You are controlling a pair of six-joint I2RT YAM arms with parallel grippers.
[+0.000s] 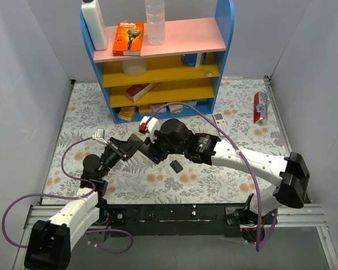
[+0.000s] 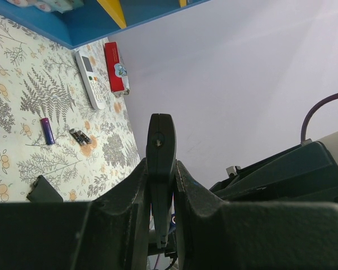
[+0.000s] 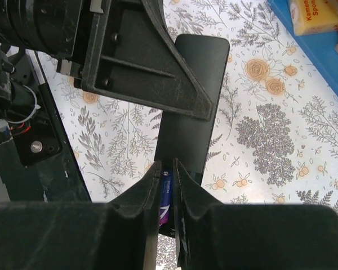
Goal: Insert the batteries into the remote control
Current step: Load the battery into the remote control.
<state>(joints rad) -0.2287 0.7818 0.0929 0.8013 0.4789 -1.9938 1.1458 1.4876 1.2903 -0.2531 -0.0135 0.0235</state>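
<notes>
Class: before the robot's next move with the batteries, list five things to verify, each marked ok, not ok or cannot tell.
1. Left gripper clamped on black remote: ok.
2. Right gripper shut on battery: not ok.
3. Battery positioned in the black remote: ok.
4. Battery's alignment in the bay: cannot tell.
5. Black cover lying apart from the remote: ok.
6. Spare battery lying loose, untouched: ok.

The black remote control is a flat dark slab held off the table, clamped edge-on in the left gripper. A purple-blue battery, lying in the battery bay, sits at the slab's 6 o'clock end in the right wrist view. A second purple battery lies loose on the table, with two darker slim cells just at its 3 o'clock.
</notes>
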